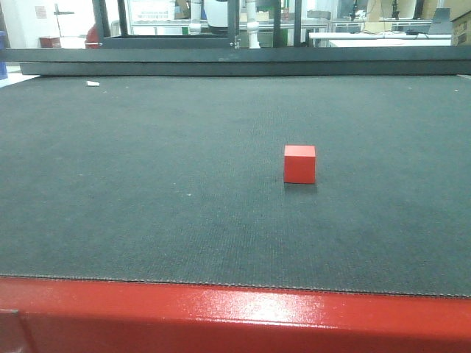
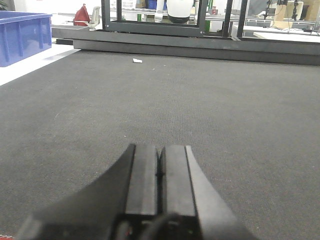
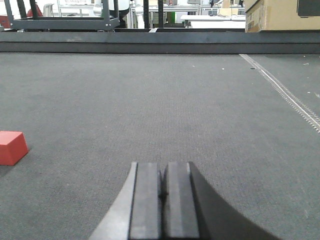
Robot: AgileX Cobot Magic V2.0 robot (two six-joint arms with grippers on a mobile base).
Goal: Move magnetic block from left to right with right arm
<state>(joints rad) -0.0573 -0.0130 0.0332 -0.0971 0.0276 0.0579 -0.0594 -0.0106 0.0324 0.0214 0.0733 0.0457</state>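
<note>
Two grippers low over the mat, neither holding anything: left gripper (image 2: 160, 159) with pads pressed together, right gripper (image 3: 163, 174) likewise closed and empty. Nearest of all in the front view, a glossy red table edge (image 1: 221, 312), then the dark woven mat (image 1: 132, 191) stretching far back. Midway out on that mat, slightly right of centre, the magnetic block (image 1: 299, 163), upright and square, touching nothing. From the right wrist view, the same magnetic block at the left edge of frame, partly cut off, well apart from the closed pads. Farther out on the right, a pale seam strip (image 3: 282, 90) across the mat; far left, a small white scrap (image 1: 93, 84); beyond the mat, a black metal frame (image 2: 165, 27), a blue bin (image 2: 22, 35) and a cardboard box (image 3: 280, 15).

Judged as not yet begun: no reach, no grasp. Likely trouble from here: descending with the jaws shut and knocking the block away; approaching off-centre, given the sideways offset, and pinching a corner, with a twist or slip-out to follow; closing too high on smooth faces and dropping the cube mid-carry; dragging it over the rough weave and tipping it.
</note>
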